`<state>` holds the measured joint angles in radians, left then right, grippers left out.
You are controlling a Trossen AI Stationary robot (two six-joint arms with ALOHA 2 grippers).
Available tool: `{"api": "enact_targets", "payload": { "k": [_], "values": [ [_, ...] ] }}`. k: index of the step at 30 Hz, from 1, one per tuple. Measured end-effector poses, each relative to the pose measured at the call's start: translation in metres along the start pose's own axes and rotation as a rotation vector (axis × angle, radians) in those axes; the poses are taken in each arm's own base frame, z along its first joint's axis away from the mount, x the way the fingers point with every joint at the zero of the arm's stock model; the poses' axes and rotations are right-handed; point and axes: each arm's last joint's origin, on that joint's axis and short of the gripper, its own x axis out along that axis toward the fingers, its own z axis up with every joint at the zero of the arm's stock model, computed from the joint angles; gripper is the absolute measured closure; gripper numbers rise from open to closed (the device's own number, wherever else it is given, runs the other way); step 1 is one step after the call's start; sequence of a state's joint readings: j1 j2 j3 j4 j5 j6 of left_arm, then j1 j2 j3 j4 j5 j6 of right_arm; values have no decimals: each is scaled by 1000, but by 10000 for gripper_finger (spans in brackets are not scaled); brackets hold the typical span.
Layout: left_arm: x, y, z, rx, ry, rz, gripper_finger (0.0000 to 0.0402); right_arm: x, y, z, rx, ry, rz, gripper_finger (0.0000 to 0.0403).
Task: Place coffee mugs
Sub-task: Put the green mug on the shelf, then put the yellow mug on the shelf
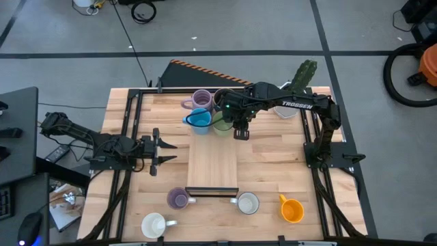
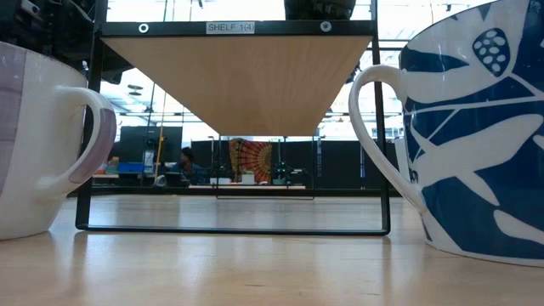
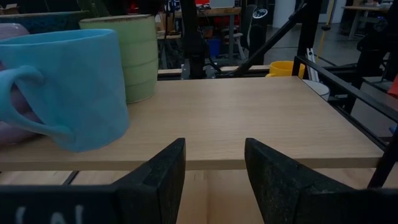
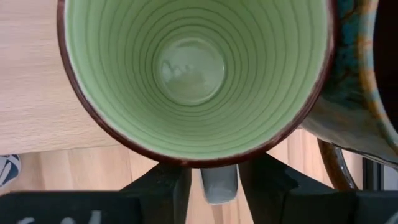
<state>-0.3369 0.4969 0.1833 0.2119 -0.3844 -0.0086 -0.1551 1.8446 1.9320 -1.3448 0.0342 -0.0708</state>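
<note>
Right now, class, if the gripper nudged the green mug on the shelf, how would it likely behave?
The green mug looks glazed and ridged, so probably stiff, breakable and somewhat slippery. It stands upright on the flat wooden shelf, so it would likely slide rather than tip. With the blue mug close beside it, a push could knock them together.

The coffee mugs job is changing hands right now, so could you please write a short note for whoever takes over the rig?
Right hand: above the green mug on the wooden shelf, fingers either side of its handle; grip state unclear.
Left hand: open, empty, waiting at the shelf's left edge.
Done: four mugs cluster at the shelf's far end: purple mug, blue mug, the green one, and a dark one mostly hidden under the right arm.
Left: second purple mug, two white mugs and orange mug sit on the table at the near edge.
</note>
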Motion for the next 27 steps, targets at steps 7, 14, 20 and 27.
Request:
{"api": "enact_targets", "payload": {
  "k": [7,14,20,27],
  "values": [
    [0,0,0,2,0,0,230,-2,0,-2,-1,4,2,212],
    [0,0,0,2,2,0,230,-23,1,-8,13,-60,0,181],
    [0,0,0,-3,3,0,230,-35,8,-11,12,-103,-26,178],
    [0,0,-1,-7,9,0,230,-37,12,-12,25,-101,-23,178]
  ]
}}
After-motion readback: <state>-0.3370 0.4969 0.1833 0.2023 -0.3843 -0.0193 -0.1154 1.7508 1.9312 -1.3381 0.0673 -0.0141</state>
